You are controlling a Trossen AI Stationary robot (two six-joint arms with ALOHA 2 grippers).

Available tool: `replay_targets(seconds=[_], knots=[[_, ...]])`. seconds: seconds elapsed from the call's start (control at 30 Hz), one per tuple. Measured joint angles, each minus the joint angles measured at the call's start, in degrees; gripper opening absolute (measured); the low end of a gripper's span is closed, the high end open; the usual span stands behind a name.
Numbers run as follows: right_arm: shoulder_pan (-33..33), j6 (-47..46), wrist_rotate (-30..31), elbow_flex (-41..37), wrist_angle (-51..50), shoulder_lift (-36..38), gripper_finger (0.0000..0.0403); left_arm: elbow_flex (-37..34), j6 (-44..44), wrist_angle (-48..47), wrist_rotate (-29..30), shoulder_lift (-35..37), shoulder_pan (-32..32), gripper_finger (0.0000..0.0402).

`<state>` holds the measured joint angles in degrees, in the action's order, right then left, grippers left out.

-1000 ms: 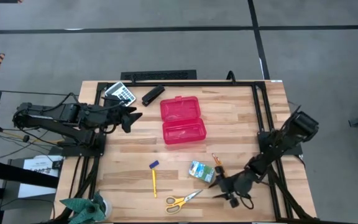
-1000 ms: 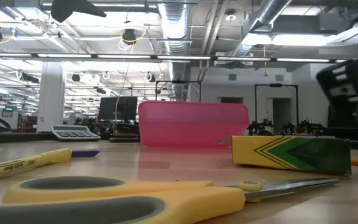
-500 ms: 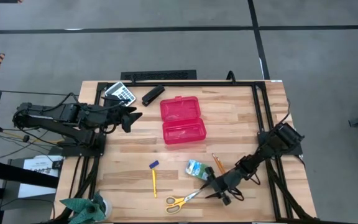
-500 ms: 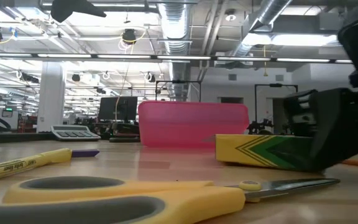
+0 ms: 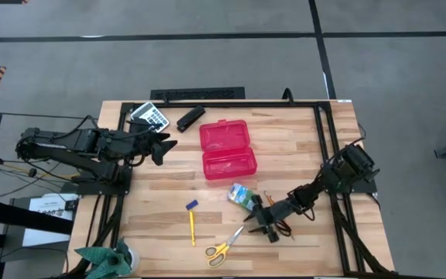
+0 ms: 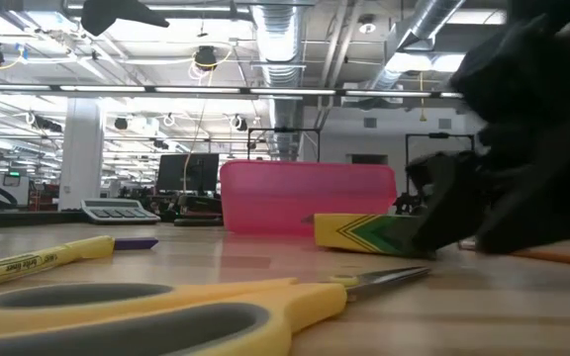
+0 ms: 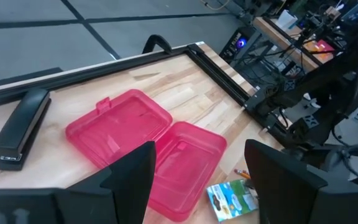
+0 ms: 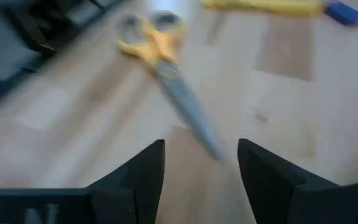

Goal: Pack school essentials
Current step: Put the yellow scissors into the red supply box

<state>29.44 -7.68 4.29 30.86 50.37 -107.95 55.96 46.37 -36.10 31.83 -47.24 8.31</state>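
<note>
My right gripper is open and low over the table's near right part, pointing toward the left edge. The green-and-white packet lies flat just beyond it. The yellow-handled scissors lie flat on its near side, and in the right wrist view their blade points into the gap between my fingers. An orange pencil shows beside the right arm. The yellow pen and blue piece lie to the left. My left gripper waits open over the left side. My right gripper has one finger against the packet's right-hand end, coming level from the table's right side. The finger covers that end in the low view. The packet lies flat on the table. Whether the fingers also touch the scissors' blade tip, I cannot tell.
The open pink case lies flat at mid-table, just beyond the packet. The grey calculator and black stapler sit at the far left. A black frame rail runs along the table's right side. Bare wood lies between pen and case.
My right gripper has swept low across the table toward the left and far edges. The packet has slid ahead of it toward the pink case. The scissors have turned, their blade end swinging toward the far side while the handles have stayed near the same spot.
</note>
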Motion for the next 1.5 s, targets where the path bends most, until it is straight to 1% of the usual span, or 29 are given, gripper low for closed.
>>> replay_targets(seconds=[0.13,0.27,0.33,0.47,0.63,0.73,0.97,1.07,1.2,1.37,1.43,1.5], knots=[[0.57,2.26,-0.13,0.73,0.82,0.83,0.021,0.0,-0.49,-0.06,0.1,-0.01,-0.01,0.0242],[0.04,5.67,-0.08,4.7,-2.49,-1.9,0.0211,0.0,-0.78,-0.08,0.18,-0.02,-0.02,0.0242],[-0.36,6.01,-0.16,6.44,-4.32,-4.0,0.0211,0.0,-0.72,-0.08,0.04,-0.02,0.0,0.0242],[-1.54,6.4,0.01,8.04,-3.42,-6.67,0.0211,0.0,-0.68,-0.17,-0.52,-0.02,-0.01,0.0242],[-2.25,5.79,-0.86,8.08,-4.55,-6.63,0.021,0.0,-0.7,-0.15,-0.52,0.0,0.0,0.0242],[-0.95,5.47,-1.18,8.04,-4.81,-6.63,0.02,0.0,-0.76,-0.15,-0.52,-0.01,0.01,0.0242],[4.54,1.41,2.1,8.39,-2.96,-10.23,0.0161,0.0,-1.27,-0.15,-0.51,-0.01,-0.02,0.0242],[5.42,0.54,4.83,8.45,-2.36,-11.0,0.0153,0.0,-1.27,-0.1,-0.45,0.0,0.0,0.0242],[5.35,-0.63,5.07,8.43,-0.56,-11.22,0.0146,0.0,-1.29,-0.1,-0.45,0.0,-0.01,0.0242],[5.46,3.01,4.66,10.56,-1.53,-11.38,0.0148,0.0,-1.31,-0.13,-0.43,0.0,0.01,0.0242],[5.06,2.74,4.77,10.87,-3.74,-11.35,0.0156,0.0,-1.31,-0.15,-0.45,0.0,-0.02,0.0242],[4.15,1.3,6.33,11.0,-6.74,-11.18,0.0169,0.0,-1.46,-0.15,-0.48,-0.02,0.0,0.0242]])
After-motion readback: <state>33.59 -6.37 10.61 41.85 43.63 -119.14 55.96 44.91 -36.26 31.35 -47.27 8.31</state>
